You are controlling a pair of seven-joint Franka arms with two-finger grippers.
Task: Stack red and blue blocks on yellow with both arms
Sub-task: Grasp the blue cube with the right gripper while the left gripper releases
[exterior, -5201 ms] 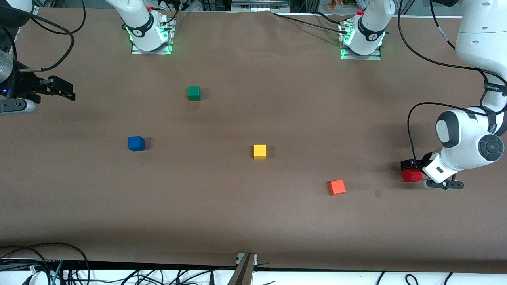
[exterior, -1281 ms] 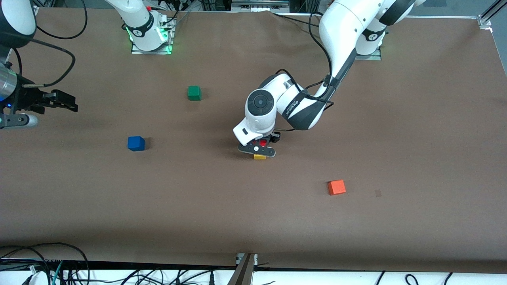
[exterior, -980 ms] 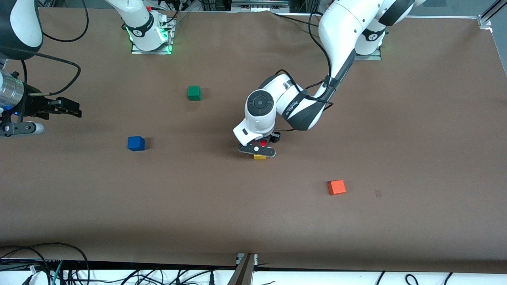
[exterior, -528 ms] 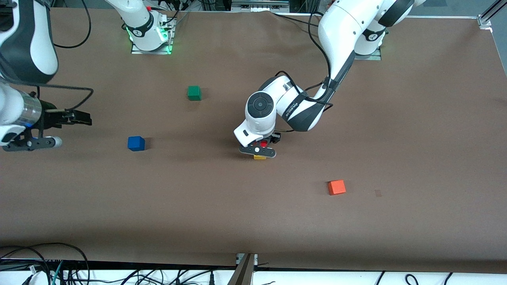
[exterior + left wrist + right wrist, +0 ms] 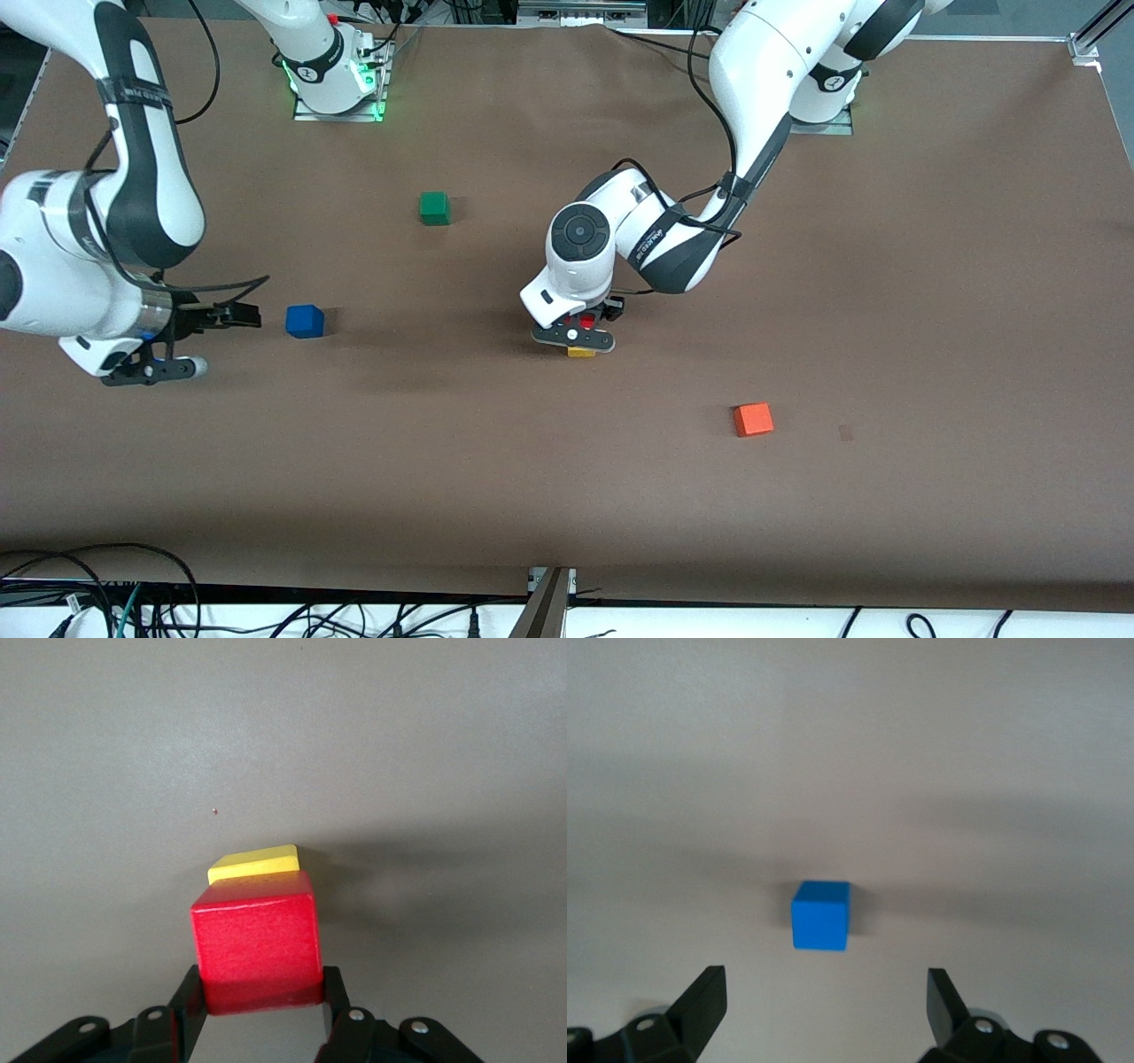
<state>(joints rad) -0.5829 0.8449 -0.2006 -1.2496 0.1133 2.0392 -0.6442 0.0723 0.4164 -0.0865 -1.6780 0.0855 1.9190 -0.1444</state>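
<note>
My left gripper [image 5: 588, 326] is shut on the red block [image 5: 255, 939], a black finger [image 5: 190, 992] pressing each side. The red block [image 5: 588, 320] hangs right over the yellow block [image 5: 581, 352] and covers most of it. Only a yellow edge [image 5: 252, 865] shows, and I cannot tell whether the two touch. The blue block [image 5: 304, 321] rests on the table toward the right arm's end. My right gripper [image 5: 241, 315] is open, still high and just short of it. The blue block [image 5: 821, 915] lies ahead of the wide-spread fingers [image 5: 704, 997], not between them.
A green cube [image 5: 434, 207] sits farther from the front camera, between the blue and yellow blocks. An orange cube [image 5: 753, 419] lies nearer the camera, toward the left arm's end. The brown table [image 5: 886, 266] is bare elsewhere. Cables run along its front edge.
My right arm has swung in from its end of the table and come down toward the blue block, still open. My left gripper has kept the red block over the yellow one.
</note>
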